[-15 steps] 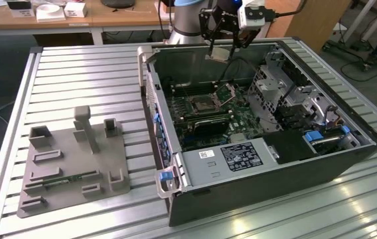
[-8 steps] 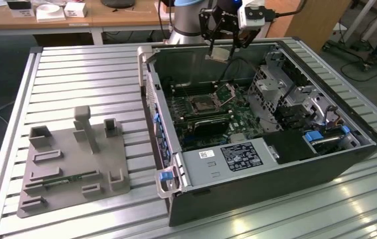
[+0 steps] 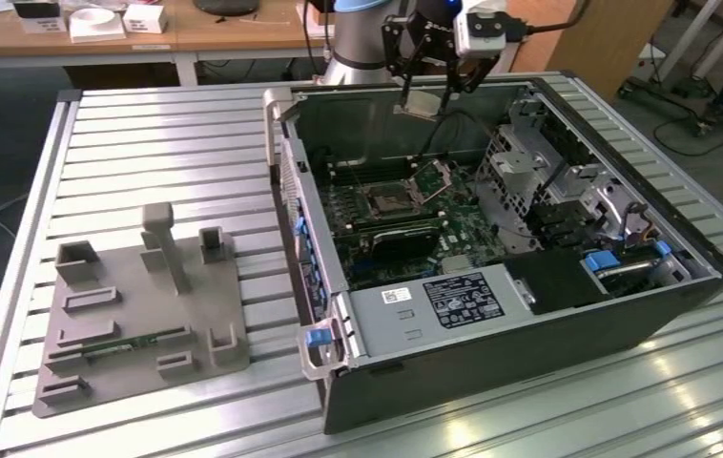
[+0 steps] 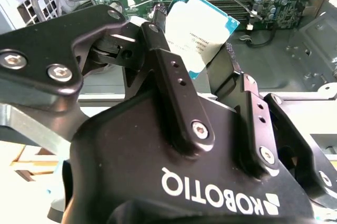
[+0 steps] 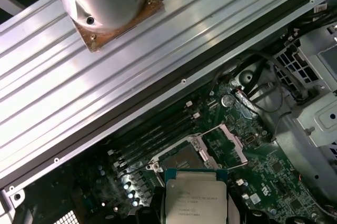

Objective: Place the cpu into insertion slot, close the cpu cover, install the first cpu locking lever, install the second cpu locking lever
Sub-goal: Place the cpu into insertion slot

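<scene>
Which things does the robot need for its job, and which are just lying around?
For the job: gripper, holding the cpu; insertion slot; cpu cover, open.
Just lying about: grey holder block on the table; white boxes on the desk.

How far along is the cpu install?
Done: only the pick-up, nothing installed. In hand: the cpu is clamped in the gripper's jaws, above the open computer case. The insertion slot is empty and the cpu cover stands tilted open. Left: all four steps, from seating onward.
</scene>
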Available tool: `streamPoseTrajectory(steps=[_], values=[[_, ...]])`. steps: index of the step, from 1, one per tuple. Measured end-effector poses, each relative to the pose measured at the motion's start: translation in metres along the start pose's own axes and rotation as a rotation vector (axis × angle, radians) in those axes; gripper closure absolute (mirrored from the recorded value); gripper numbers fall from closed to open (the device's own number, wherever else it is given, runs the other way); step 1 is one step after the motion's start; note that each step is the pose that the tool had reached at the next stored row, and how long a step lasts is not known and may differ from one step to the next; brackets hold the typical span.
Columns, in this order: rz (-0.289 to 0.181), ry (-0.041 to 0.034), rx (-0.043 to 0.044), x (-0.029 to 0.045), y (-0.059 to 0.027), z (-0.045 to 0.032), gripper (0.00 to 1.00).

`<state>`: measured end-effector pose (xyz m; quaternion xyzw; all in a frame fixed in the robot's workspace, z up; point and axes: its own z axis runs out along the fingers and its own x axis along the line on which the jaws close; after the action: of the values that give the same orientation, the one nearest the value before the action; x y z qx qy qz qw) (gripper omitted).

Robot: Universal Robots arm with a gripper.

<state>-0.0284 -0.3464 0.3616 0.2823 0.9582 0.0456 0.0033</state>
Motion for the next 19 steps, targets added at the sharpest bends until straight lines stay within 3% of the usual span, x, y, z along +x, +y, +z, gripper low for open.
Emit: streamPoseTrajectory(steps=[19], values=[[0.225, -0.0202, -0.0044, 0.0002, -0.0002, 0.0007, 0.46]])
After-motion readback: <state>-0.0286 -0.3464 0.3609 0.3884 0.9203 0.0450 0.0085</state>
